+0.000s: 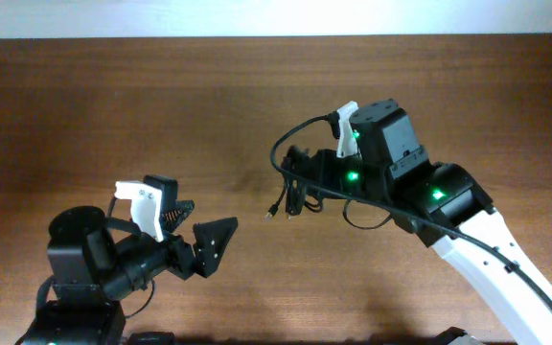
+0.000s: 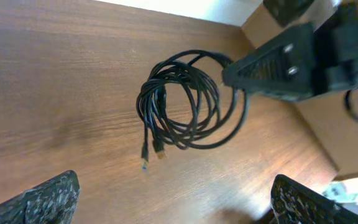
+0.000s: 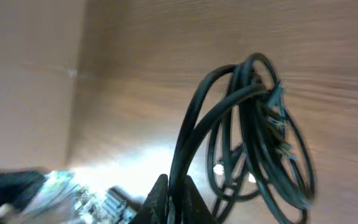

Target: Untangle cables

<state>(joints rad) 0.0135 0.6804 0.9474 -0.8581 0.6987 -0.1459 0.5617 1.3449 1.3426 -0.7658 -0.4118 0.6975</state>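
Note:
The cables [image 1: 290, 192] are thin black cords looped in a tangled coil near the table's middle, with small plugs [image 1: 272, 213] hanging at the left end. In the left wrist view the coil [image 2: 185, 106] hangs in the air over the wood with two plugs at its lower left. My right gripper [image 1: 307, 175] is shut on strands of the coil; in the right wrist view its fingers [image 3: 169, 200] pinch a pair of cord strands and the rest of the cables [image 3: 263, 140] hang beyond them. My left gripper [image 1: 199, 227] is open and empty, apart from the coil to its right; its fingers [image 2: 176, 208] show at the bottom corners.
The wooden table [image 1: 113, 105] runs to a pale wall along the back edge. A thicker black arm wire [image 1: 468, 240] loops along the right arm. The right arm's body [image 2: 303, 56] fills the upper right of the left wrist view.

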